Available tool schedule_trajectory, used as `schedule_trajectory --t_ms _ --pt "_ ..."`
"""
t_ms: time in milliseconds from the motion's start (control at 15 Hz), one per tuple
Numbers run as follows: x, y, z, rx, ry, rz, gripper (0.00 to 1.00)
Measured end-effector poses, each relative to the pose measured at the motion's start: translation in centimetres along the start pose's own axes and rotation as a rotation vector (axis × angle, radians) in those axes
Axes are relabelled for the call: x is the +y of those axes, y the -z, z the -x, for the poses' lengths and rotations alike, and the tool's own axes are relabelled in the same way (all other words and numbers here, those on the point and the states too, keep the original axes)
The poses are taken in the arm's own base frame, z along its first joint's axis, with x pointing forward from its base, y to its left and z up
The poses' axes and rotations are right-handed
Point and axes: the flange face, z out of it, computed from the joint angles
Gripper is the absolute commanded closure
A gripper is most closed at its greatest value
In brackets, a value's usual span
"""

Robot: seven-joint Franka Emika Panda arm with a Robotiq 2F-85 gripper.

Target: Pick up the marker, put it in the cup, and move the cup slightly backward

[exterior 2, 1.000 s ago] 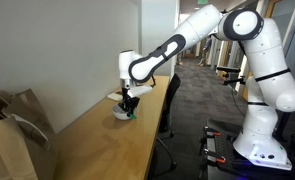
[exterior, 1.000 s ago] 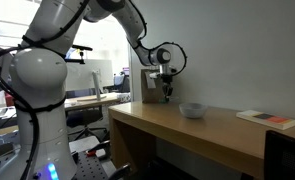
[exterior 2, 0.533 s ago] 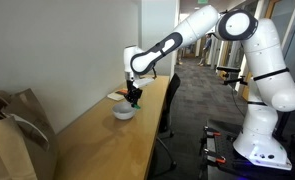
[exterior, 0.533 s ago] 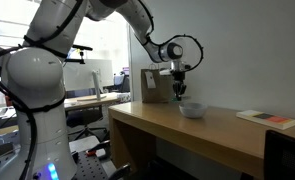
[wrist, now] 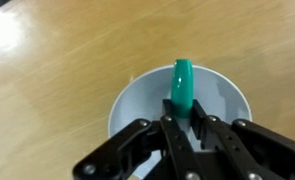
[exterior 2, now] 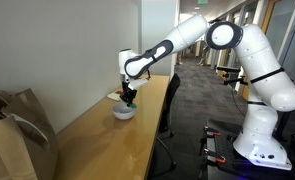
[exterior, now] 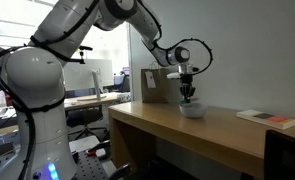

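In the wrist view, you're clamping the gripper (wrist: 182, 113) narrowly on the marker (wrist: 181, 82). The green stick is poking up the frame, right over the pale inside of the cup (wrist: 127, 102), which is sitting on the wooden tabletop (wrist: 57, 70). By the look of it you're in the put-it-in step. The next move is calling for opening up right away. After that you'll be taking hold of the rim to slide the cup back. It's a low bowl, so the marker could be tipping out if you're letting go too high.

In an exterior view, the gripper (exterior: 189, 94) is hanging just above the cup (exterior: 192, 111) at mid-frame. A brown paper bag (exterior: 157, 87) is standing to its left and a flat book-like slab (exterior: 267, 119) is lying well apart at the right. Neither is blocking you.

In an exterior view along the wall, the gripper (exterior 2: 129, 98) is sitting just over the cup (exterior 2: 124, 113), with the bag (exterior 2: 12, 125) well apart at lower left.
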Motion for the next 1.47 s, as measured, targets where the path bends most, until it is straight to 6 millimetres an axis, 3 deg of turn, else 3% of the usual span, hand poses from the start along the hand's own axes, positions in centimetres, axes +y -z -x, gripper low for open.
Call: schedule_trajectory --t_ms 133,467,600,933,1333,1400,1467 --pt "-0.3 0.3 -0.9 0.016 0.003 0.001 0.47" --pt "0.1 0.6 -1.5 0.018 -0.001 0.018 0.08" --pt "0.9 0.7 -1.7 0.021 -0.024 0.023 0.00" --pt "4.1 0.4 -1.9 -0.005 -0.114 -0.009 0.00" --pt "6.2 -3.3 -0.3 -0.098 -0.215 -0.053 0.00" --pt "6.4 -3.8 -0.1 -0.106 -0.226 -0.061 0.25" --pt "6.5 -4.3 0.1 -0.109 -0.239 -0.070 0.26"
